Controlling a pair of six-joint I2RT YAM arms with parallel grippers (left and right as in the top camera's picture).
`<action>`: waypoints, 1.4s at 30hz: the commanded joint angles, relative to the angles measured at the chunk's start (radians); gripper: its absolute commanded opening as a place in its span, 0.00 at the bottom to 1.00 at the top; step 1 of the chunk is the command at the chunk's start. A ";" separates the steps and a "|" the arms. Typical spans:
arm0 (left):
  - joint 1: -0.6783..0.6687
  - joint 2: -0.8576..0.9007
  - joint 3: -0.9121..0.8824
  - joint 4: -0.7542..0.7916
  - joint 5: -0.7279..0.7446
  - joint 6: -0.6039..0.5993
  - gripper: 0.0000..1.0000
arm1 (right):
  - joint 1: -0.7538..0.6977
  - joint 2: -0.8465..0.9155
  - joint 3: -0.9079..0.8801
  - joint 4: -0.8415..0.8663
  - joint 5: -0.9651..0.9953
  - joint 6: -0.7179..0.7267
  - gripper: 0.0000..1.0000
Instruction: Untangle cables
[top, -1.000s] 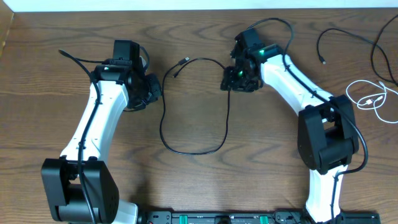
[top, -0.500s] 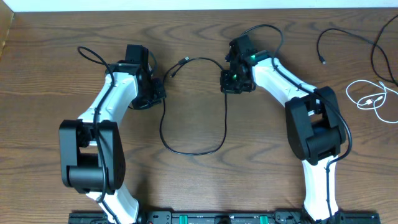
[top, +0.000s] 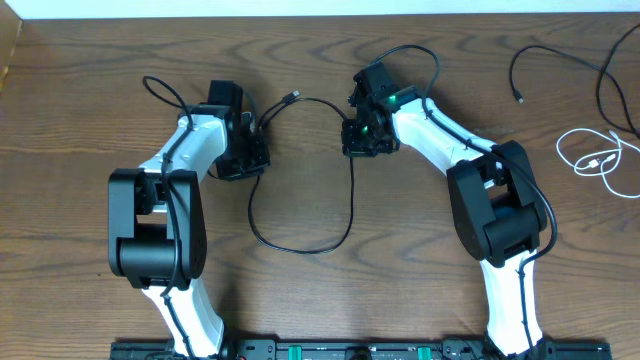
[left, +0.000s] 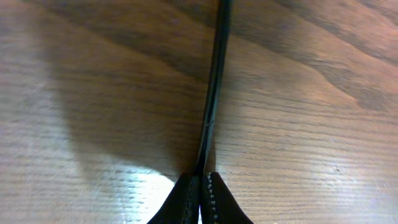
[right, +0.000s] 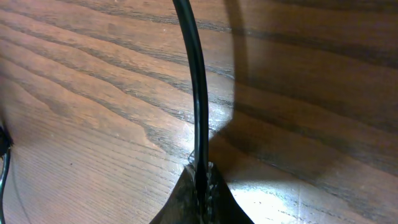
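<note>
- Cables: one long black cable is lying in a U-shaped loop on the wooden table, running from one gripper to the other, with its slack sagging on the arm-base side of both
- left gripper is pinching this cable, its fingers closed tight on it, and the cord is running straight ahead from the tips, close over the wood
- right gripper is clamping the same cable between narrow, closed fingers, and the cord is stretching forward from its tips
- a free end with a small plug is lying between the two grippers, nearer the left one, and the other end is arching across to the right one
- other black cables are lying well apart from the right gripper, on its outer side
- a white cable is coiling loosely near them, also well apart from the right gripper
- thicker arm wiring is looping just beside the left gripper's wrist, apart from the held cable
</note>
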 joint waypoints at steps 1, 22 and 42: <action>0.002 0.030 -0.023 0.000 0.155 0.125 0.07 | 0.010 0.025 0.011 0.002 -0.013 0.019 0.01; 0.057 -0.115 0.022 -0.036 -0.266 -0.100 0.07 | 0.036 0.026 0.011 0.082 -0.113 0.126 0.01; 0.055 -0.114 -0.224 -0.019 0.175 -0.072 0.08 | 0.099 0.026 0.011 0.081 -0.109 0.123 0.01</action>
